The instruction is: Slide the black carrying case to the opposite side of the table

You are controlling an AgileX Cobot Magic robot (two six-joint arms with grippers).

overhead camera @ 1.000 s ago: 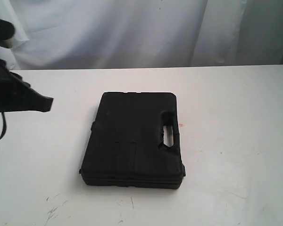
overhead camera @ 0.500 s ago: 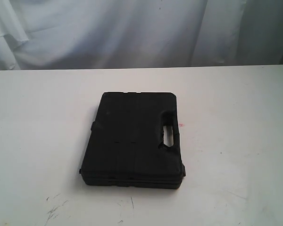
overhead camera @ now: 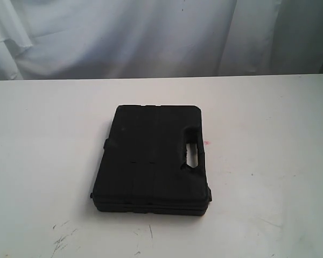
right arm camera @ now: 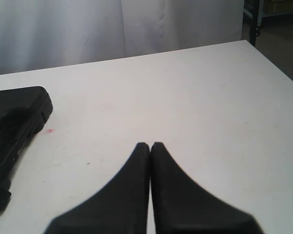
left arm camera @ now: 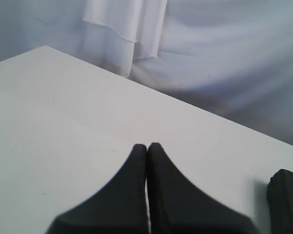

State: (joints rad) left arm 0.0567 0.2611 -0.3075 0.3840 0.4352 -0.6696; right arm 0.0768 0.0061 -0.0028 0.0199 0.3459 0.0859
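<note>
The black carrying case (overhead camera: pixel 151 158) lies flat near the middle of the white table (overhead camera: pixel 269 123), its handle cutout toward the right side. Neither arm shows in the exterior view. In the left wrist view my left gripper (left arm camera: pixel 147 146) is shut with nothing in it, above bare tabletop (left arm camera: pixel 63 122), and only a corner of the case (left arm camera: pixel 285 200) shows off to one side. My right gripper (right arm camera: pixel 150 145) is likewise shut and empty over the table (right arm camera: pixel 195 97), with the case (right arm camera: pixel 14 122) well apart from it.
A small pink spot (overhead camera: pixel 207 142) marks the table just right of the case, the pink spot (right arm camera: pixel 50 130) also showing in the right wrist view. Dark scuff marks (overhead camera: pixel 62 236) lie near the front edge. A white curtain (overhead camera: pixel 151 32) hangs behind the table's far edge.
The left arm, seen at the left edge of the exterior view a second ago, has withdrawn out of that view. The case has not moved.
</note>
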